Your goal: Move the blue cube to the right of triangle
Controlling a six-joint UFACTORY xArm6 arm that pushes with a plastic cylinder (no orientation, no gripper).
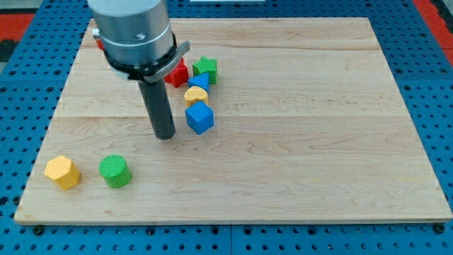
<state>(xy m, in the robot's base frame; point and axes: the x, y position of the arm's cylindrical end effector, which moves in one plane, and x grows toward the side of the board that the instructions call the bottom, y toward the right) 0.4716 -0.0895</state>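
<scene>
The blue cube (200, 117) sits just below the yellow block (196, 94). My tip (165, 135), a bare rod with no claw, stands left of the cube, apart. The cube looks light, rigid, slippery; push a flat face.

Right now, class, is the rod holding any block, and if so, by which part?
Nothing is held. My tip stands on bare board, apart from the blue cube to the view's right of it, touching no block.
</scene>
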